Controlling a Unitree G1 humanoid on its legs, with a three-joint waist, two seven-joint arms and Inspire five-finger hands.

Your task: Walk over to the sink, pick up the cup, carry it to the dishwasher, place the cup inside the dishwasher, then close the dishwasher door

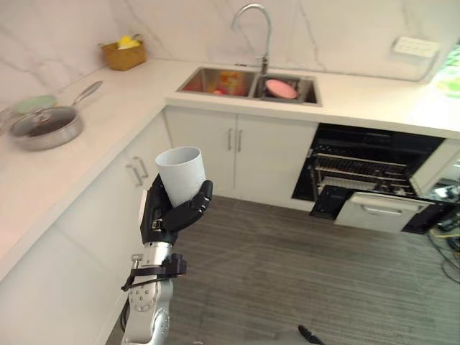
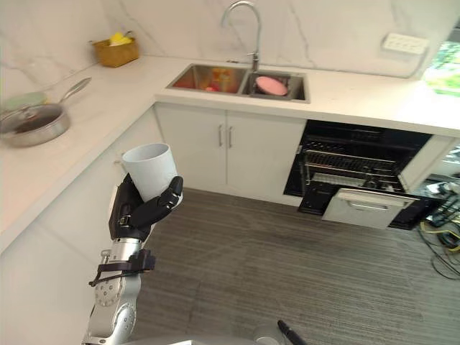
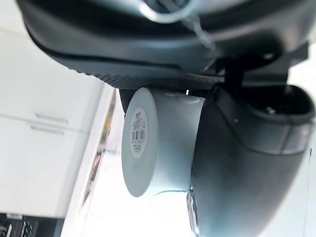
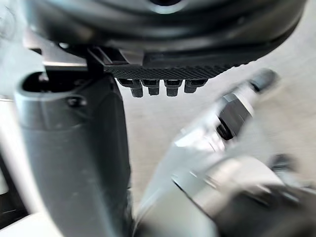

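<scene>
Left hand (image 1: 176, 212) has the pale grey tapered plastic cup (image 1: 180, 172) upright, fingers and thumb curled round its lower wall, well apart from the open black dishwasher (image 1: 366, 180). Looks light, stiff, smooth: slip risk. I'd grip low on the wall.

One label shows: a white sticker (image 3: 137, 132) stuck on the round base of the cup (image 3: 173, 143), bearing a barcode with a few lines of fine print above and below it (too small to make out). No other print can be read.
</scene>
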